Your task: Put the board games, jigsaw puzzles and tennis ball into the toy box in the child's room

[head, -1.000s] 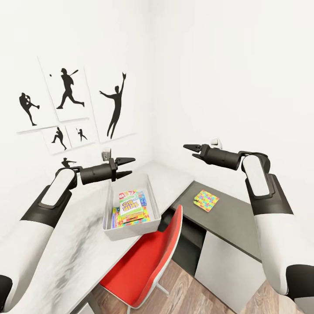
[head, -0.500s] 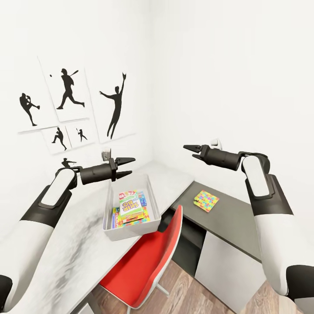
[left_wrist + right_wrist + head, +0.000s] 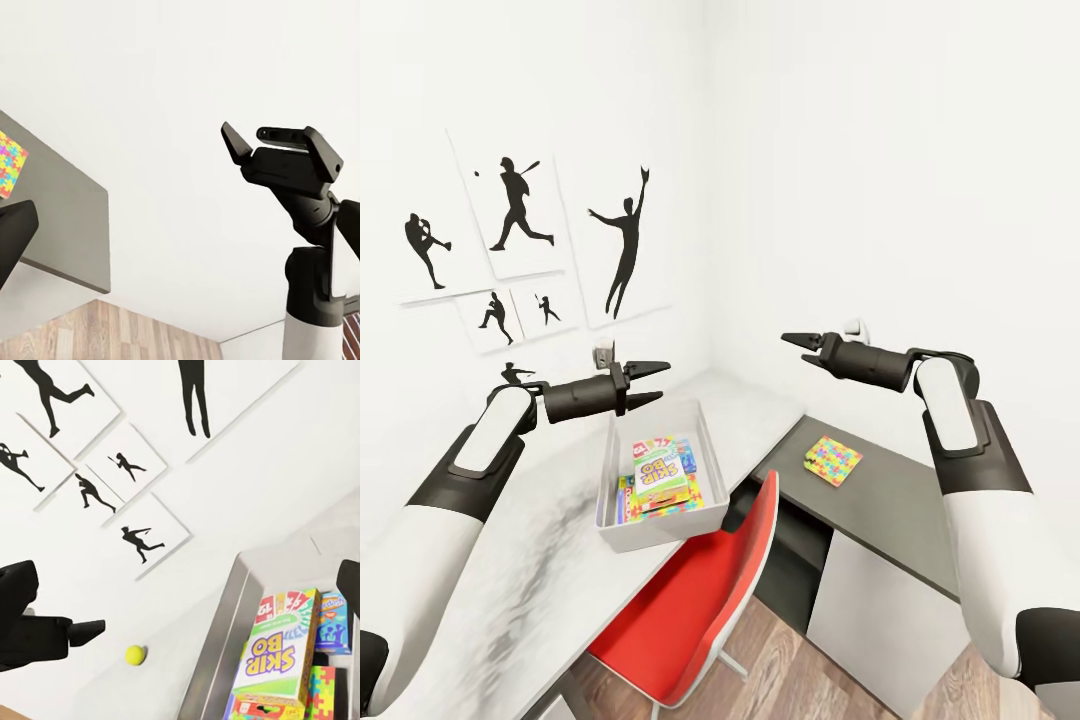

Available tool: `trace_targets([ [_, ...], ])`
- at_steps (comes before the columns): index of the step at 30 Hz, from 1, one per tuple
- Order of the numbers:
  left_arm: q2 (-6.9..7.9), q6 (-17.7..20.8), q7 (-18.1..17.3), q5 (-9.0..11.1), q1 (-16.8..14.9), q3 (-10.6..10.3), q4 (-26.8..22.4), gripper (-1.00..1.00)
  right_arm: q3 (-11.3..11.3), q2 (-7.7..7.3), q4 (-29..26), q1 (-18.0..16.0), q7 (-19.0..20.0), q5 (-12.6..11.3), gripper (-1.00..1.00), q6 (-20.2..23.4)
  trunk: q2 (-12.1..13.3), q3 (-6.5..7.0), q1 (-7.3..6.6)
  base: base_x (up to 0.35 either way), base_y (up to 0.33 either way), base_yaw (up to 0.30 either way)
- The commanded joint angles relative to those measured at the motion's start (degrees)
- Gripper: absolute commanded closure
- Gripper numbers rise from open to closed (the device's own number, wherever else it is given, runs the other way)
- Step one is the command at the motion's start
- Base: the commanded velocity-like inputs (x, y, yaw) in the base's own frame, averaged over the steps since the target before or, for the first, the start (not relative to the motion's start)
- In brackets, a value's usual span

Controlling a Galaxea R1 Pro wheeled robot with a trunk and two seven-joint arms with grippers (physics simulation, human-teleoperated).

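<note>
While both arms are raised over the corner tabletop (image 3: 560,520), we record each hand empty, its two fingers spread apart. The left hand (image 3: 650,385) hangs just above the far rim of the toy box (image 3: 610,500), not touching it. The right hand (image 3: 805,348) is held higher, well apart from the box, above the gap between the pale tabletop and the dark lower desk (image 3: 900,500).

The toy box sits below and slightly forward of the left hand. Inside we see a green Skip-Bo board game (image 3: 658,475) lying on top, more game boxes beneath it, and a colourful jigsaw puzzle (image 3: 690,492) at the near end. The right wrist view shows the same contents: the Skip-Bo box (image 3: 277,656) uppermost, a blue box (image 3: 334,622) beside it, and a puzzle edge (image 3: 322,690) below.

A second jigsaw puzzle (image 3: 833,459) lies flat on the dark desk, below the right hand and well apart from the box. The left wrist view catches a corner of it (image 3: 9,163).

The tennis ball (image 3: 134,655) rests on the pale tabletop near the wall, beside the box, just beyond the left hand's fingers (image 3: 79,631).

A red chair (image 3: 700,600) stands tucked in under the box. Baseball silhouettes (image 3: 520,240) hang on the wall behind the left hand.
</note>
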Motion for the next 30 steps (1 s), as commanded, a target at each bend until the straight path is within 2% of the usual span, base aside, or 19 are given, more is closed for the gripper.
trace_targets([
  [1, 0.04, 0.0, -0.6, -0.5, -0.1, -0.1, 0.0, -1.00, -0.1, 0.00, 0.0, -0.1, 0.6, 0.6, -1.00, 0.2, -0.1, -0.13, 0.04, 0.000, 0.000, 0.000],
  [11, 0.04, 0.0, -0.6, -0.5, -0.1, -0.1, 0.0, -1.00, -0.1, 0.02, 0.2, -0.1, 0.6, 0.6, -1.00, 0.2, -0.1, -0.10, 0.04, -0.031, 0.000, -0.043],
  [30, 0.04, 0.0, -0.6, -0.5, -0.1, 0.0, 0.0, -1.00, -0.1, 0.06, 0.3, -0.1, 0.6, 0.6, -1.00, 0.2, -0.1, 0.38, 0.04, -0.097, 0.000, -0.263],
])
